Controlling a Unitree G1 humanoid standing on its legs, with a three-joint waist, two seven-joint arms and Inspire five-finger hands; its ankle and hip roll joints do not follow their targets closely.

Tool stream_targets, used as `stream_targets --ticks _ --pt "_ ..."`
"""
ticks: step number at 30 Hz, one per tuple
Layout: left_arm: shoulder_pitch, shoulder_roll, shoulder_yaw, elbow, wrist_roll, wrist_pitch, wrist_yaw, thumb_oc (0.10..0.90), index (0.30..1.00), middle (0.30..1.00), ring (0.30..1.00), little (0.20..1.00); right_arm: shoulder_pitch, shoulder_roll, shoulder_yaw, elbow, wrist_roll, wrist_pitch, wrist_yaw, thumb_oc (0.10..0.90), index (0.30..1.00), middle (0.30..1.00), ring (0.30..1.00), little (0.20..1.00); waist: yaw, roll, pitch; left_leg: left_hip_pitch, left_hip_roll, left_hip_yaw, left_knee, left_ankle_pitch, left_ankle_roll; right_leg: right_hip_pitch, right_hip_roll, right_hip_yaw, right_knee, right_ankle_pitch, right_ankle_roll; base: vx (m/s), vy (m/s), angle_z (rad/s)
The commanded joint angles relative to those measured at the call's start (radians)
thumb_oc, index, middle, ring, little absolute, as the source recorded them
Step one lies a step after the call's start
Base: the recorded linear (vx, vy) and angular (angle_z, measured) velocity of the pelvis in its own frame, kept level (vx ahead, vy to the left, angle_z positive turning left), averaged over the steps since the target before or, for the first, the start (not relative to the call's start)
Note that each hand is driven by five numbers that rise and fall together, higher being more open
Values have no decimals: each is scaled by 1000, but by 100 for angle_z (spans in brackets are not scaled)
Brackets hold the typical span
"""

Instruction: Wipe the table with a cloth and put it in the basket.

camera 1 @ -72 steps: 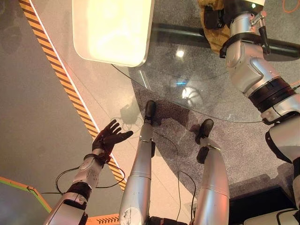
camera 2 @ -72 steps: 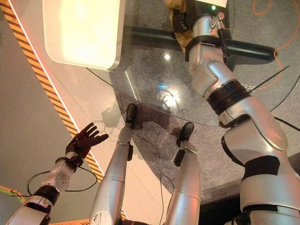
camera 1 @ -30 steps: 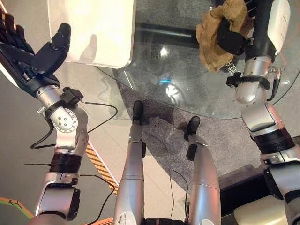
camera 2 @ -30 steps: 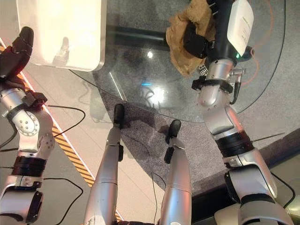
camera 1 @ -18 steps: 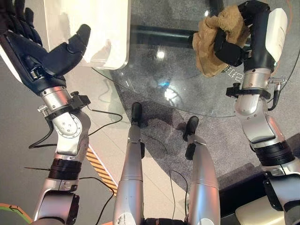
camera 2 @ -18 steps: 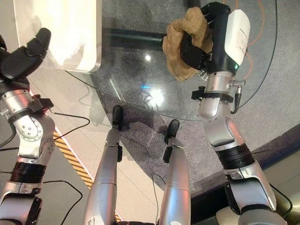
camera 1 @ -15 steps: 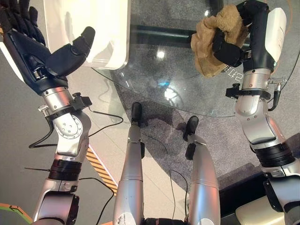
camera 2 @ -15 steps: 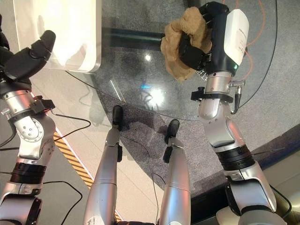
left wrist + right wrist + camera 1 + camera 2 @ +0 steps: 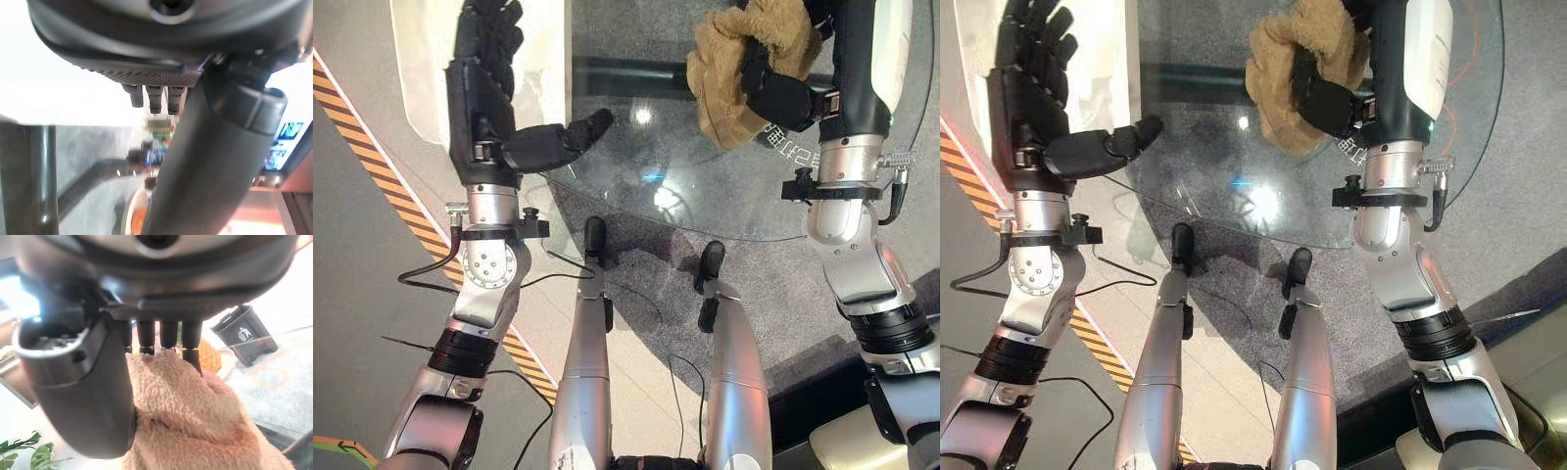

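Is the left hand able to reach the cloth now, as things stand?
Probably yes, but not at once: the left hand, open, is raised apart from the cloth, which the right hand grips over the glass table. Nothing stands between them.

Bright glare on glass table [image 9: 705, 186]
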Motion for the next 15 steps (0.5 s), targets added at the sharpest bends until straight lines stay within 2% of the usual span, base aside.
stream_targets --ticks 1,15 --pt "-112 1 20 -79 6 -66 -23 800 900 900 900 900 -155 -29 -60 -194 -18 -120 -46 100 300 300 300 200 -13 -26 -25 65 -95 129 44 -112 115 64 145 -32 -125 81 -29 0 0 0" --pt "-212 -54 -75 -23 -50 5 -89 800 900 900 900 900 -270 -6 8 -220 21 -124 -6 100 300 300 300 200 -29 -38 -25 70 -88 139 32 -107 110 71 155 -19 -143 83 -29 0 0 0"
